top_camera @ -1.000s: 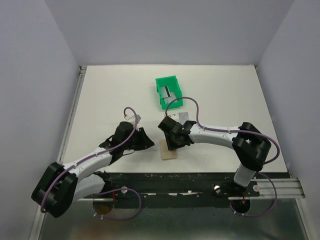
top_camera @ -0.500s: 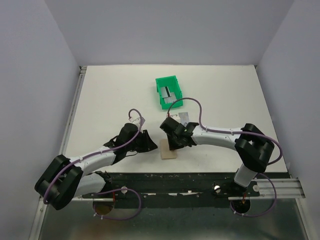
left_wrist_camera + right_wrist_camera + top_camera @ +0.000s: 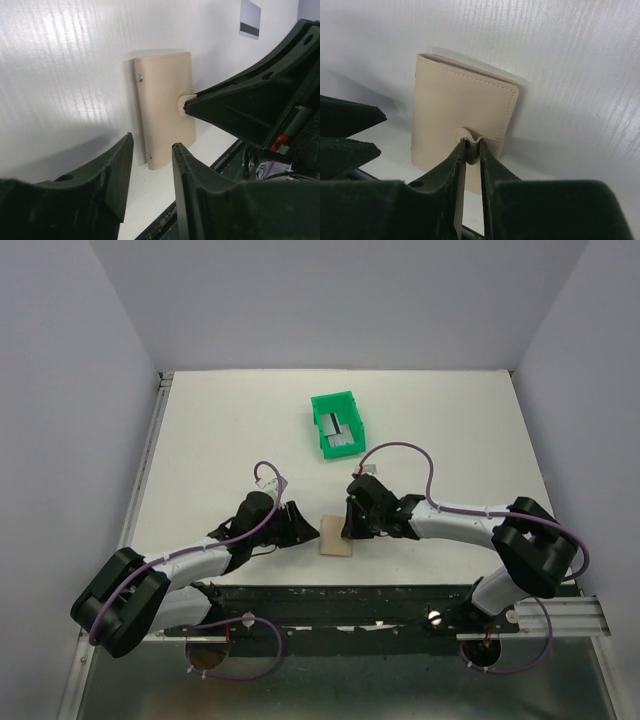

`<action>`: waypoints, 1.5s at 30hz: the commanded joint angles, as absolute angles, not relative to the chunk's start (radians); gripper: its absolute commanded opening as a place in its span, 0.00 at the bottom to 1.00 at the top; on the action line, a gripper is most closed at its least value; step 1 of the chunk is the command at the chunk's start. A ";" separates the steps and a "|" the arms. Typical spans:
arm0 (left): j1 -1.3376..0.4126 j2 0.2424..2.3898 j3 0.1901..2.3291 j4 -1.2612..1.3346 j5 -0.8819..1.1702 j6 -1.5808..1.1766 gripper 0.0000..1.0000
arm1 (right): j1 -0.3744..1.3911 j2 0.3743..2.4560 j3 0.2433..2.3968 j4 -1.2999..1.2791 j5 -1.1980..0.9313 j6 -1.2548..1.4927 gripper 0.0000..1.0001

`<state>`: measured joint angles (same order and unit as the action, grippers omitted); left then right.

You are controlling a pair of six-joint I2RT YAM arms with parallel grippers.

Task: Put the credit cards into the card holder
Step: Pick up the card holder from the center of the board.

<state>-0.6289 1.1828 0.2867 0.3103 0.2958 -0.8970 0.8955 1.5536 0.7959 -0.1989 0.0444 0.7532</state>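
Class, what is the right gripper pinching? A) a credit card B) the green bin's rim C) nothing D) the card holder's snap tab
D: the right wrist view shows the right gripper shut on the snap tab of the closed card holder.

The white, finely ribbed tabletop [image 3: 220,440] carried a closed tan card holder [image 3: 336,537] lying flat close to its near edge. A green plastic bin [image 3: 337,423] stood well apart from it toward the far side. In the left wrist view a silver-grey credit card [image 3: 250,19] with a dark stripe across its face lay flat on the tabletop beyond the card holder, which showed two small metal studs along one long edge and a rounded strap tab.
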 commanded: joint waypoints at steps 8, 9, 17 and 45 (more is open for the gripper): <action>-0.650 1.197 0.295 0.407 0.338 -0.905 0.55 | 0.882 1.545 0.753 -0.084 -0.092 0.761 0.07; -0.653 1.197 0.295 0.402 0.333 -0.902 0.55 | 0.882 1.542 0.750 -0.084 -0.089 0.764 0.07; -0.657 1.141 0.290 0.301 0.265 -0.867 0.55 | 0.868 1.517 0.719 -0.086 -0.077 0.775 0.00; -0.657 1.104 0.252 0.465 0.345 -0.891 0.59 | 0.770 1.368 0.549 0.297 -0.357 0.838 0.00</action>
<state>-0.6506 1.1217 0.2729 0.4072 0.3080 -0.8845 0.7830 1.3945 0.5732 0.1837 -0.2905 0.8120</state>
